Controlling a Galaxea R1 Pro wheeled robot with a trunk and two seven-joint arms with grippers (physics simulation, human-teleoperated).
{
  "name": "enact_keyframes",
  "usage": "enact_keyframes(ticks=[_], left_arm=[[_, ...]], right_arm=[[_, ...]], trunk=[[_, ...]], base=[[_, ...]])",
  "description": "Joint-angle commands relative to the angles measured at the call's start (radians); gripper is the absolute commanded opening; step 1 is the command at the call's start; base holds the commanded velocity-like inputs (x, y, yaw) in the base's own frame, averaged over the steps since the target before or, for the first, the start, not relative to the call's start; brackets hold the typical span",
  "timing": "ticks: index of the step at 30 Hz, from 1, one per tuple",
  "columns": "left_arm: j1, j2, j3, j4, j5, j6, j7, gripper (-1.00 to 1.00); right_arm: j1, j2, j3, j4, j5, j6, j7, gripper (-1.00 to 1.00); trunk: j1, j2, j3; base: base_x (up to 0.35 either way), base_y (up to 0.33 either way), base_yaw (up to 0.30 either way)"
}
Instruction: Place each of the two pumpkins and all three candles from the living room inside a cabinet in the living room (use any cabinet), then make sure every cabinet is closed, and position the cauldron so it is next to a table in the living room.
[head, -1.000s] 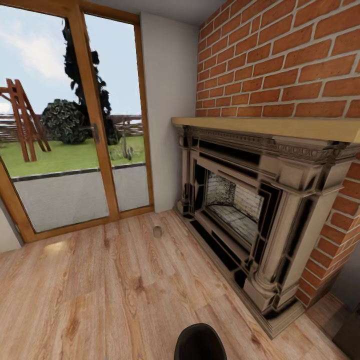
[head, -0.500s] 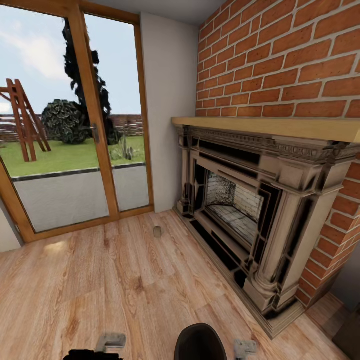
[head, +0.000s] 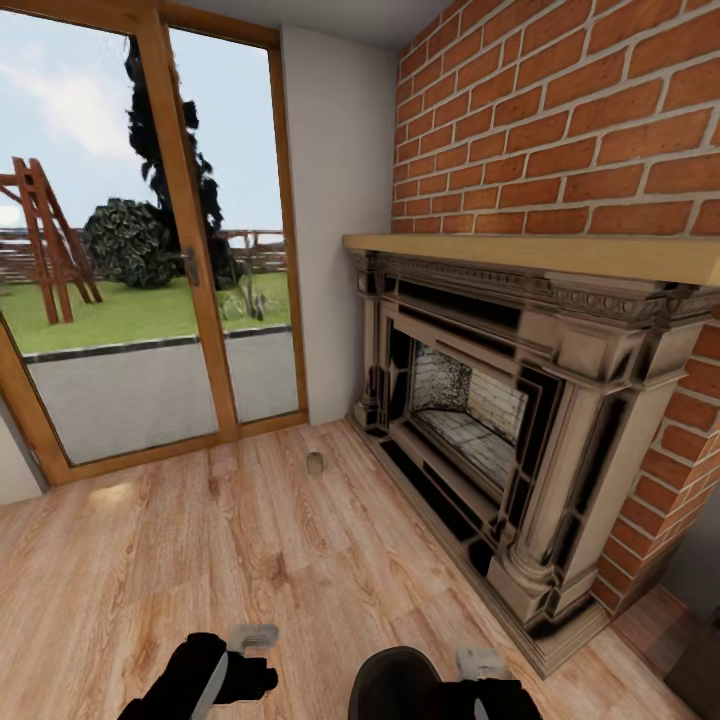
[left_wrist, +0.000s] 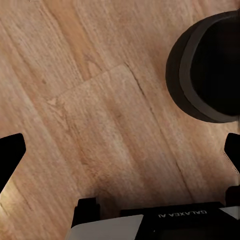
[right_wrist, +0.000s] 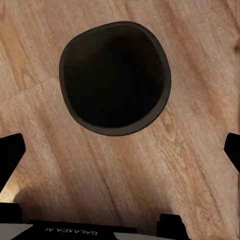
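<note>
Black cauldron (right_wrist: 115, 77) below right pincer (right_wrist: 120, 160), fingers spread.

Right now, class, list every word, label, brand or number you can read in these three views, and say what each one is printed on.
"GALAXEA AI", upside down as shown, on the black part of the body of the left gripper in the left wrist view.
"GALAXEA AI", likewise upside down and fainter, on the dark body of the right gripper in the right wrist view.
No readable text on the cauldron, the candle, the fireplace or the brick wall.
</note>
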Motion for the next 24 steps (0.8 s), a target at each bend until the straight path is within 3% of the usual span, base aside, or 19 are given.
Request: enact_keyframes(ticks=[1,4,9,15,19,21,24], left_arm=[[-0.026,-0.01,0.0,0.03,0.001,-0.006,0.008,1.0],[-0.076,-0.033,0.0,0.101,0.0,-0.049,0.038,1.0],[-0.162,-0.055,0.0,0.245,-0.002,-0.132,0.092,1.0],[-0.195,-0.076,0.0,0.338,-0.004,-0.211,0.114,1.0],[-0.199,-0.085,0.0,0.379,-0.004,-0.26,0.15,1.0],[-0.2,-0.09,0.0,0.452,-0.004,-0.353,0.201,1.0],[-0.201,-0.096,0.0,0.518,-0.004,-0.435,0.227,1.0]], right_arm=[[-0.052,0.001,0.0,0.074,-0.001,0.0,-0.016,1.0],[-0.143,0.005,-0.002,0.222,-0.002,-0.055,-0.053,1.0],[-0.215,0.008,-0.008,0.373,-0.002,-0.149,-0.095,1.0],[-0.232,0.008,-0.011,0.43,-0.003,-0.181,-0.128,1.0],[-0.234,0.008,-0.014,0.479,-0.003,-0.245,-0.137,1.0],[-0.235,0.009,-0.015,0.508,-0.003,-0.279,-0.14,1.0],[-0.235,0.009,-0.016,0.52,-0.003,-0.294,-0.141,1.0]], trunk=[[0.0,-0.001,-0.001],[0.0,-0.001,-0.001],[0.0,-0.001,-0.001],[0.0,-0.001,-0.001],[0.0,-0.001,-0.001],[0.0,-0.001,-0.001],[0.0,-0.001,-0.001]], base=[[0.0,0.0,0.0],[0.0,0.0,0.0],[0.0,0.0,0.0],[0.0,0.0,0.0],[0.0,0.0,0.0],[0.0,0.0,0.0],[0.0,0.0,0.0]])
